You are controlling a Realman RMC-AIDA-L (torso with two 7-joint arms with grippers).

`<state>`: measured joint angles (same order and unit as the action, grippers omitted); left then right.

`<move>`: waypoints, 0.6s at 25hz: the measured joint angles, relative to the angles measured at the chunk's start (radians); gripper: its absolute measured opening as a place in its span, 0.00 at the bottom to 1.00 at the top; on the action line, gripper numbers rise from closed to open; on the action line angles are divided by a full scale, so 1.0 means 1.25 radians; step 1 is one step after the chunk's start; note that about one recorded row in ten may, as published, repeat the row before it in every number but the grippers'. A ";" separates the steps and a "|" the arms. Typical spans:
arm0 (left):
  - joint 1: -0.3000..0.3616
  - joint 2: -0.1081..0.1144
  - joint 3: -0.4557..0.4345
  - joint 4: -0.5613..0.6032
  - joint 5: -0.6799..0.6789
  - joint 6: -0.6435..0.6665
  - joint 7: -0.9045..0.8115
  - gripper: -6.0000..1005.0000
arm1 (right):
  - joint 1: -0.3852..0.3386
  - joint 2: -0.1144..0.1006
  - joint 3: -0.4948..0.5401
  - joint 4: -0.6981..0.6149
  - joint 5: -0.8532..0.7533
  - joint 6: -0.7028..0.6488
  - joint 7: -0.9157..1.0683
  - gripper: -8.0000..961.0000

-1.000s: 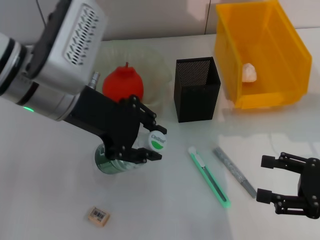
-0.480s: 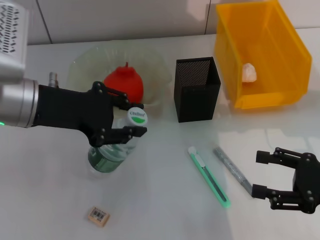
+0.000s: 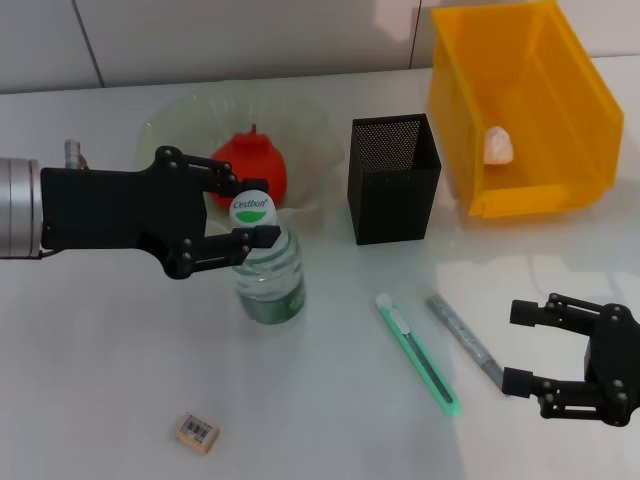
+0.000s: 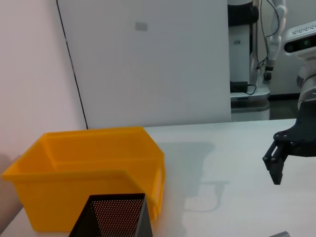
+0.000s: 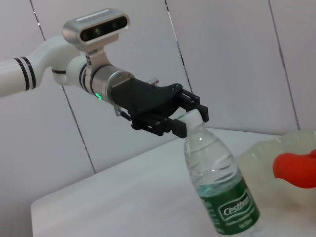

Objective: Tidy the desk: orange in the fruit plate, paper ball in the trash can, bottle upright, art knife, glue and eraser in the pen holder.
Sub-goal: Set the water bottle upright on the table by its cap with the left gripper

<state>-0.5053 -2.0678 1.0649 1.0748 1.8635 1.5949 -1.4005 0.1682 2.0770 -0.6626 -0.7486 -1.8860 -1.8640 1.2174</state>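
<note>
Clear glossy plastic bottle (image 3: 268,275), black mesh pen holder (image 3: 394,178), smooth white table (image 3: 330,400).

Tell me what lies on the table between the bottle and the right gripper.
In the head view, the green art knife and the grey glue stick lie between the bottle and the right gripper, knife nearer the bottle.

Open white counter (image 3: 110,350) lies around the small tan eraser (image 3: 198,432). The upright clear plastic bottle (image 3: 268,272) stands between it and the black mesh pen holder (image 3: 394,178), crowding the clear fruit plate (image 3: 170,128).
</note>
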 joint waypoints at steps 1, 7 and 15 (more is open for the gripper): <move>0.000 0.000 0.000 -0.003 -0.001 -0.001 0.001 0.45 | 0.000 0.000 0.000 0.000 0.000 0.000 0.000 0.87; -0.003 -0.002 -0.001 -0.006 -0.002 -0.010 0.001 0.46 | 0.000 0.000 0.000 0.000 0.001 -0.001 0.000 0.87; -0.006 0.001 -0.004 -0.007 -0.003 -0.020 0.000 0.47 | 0.000 0.000 0.005 0.000 0.001 -0.001 -0.001 0.87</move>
<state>-0.5129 -2.0668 1.0594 1.0662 1.8598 1.5699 -1.4009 0.1688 2.0769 -0.6569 -0.7485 -1.8851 -1.8650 1.2164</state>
